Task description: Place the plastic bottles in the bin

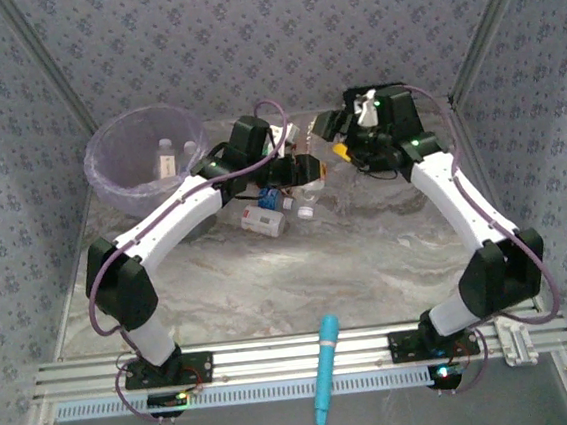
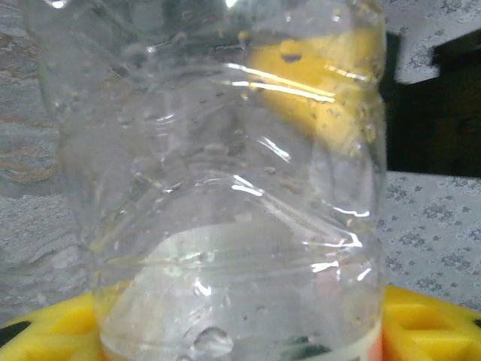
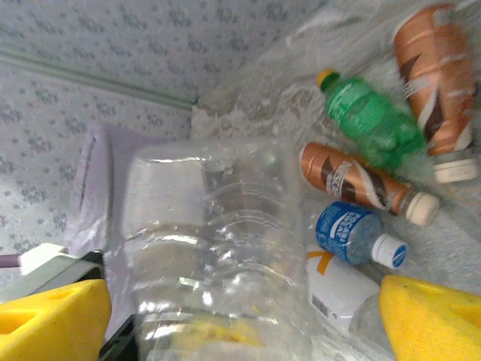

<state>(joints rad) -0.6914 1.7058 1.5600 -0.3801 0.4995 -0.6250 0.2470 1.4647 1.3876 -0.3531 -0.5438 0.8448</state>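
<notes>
Both arms reach from the near edge of the tabletop (image 1: 369, 265) toward the far middle, elbows bent outward. The left arm (image 1: 165, 229) slants up and to the right. The left tool (image 1: 311, 167) is closing, its yellow fingers (image 2: 421, 323) pressing both sides of a clear bottle (image 2: 225, 188). The right arm (image 1: 452, 191) leans up and to the left, its wrist turned inward. The right tool (image 1: 335, 145) faces the left one closely, with its yellow fingers (image 3: 52, 323) spread wide and gaps to the bottle between them.

Clear ribbed bottle (image 3: 210, 248); green bottle (image 3: 372, 124) lying flat — two bottles (image 1: 165, 162) in bin (image 1: 110, 184).
</notes>
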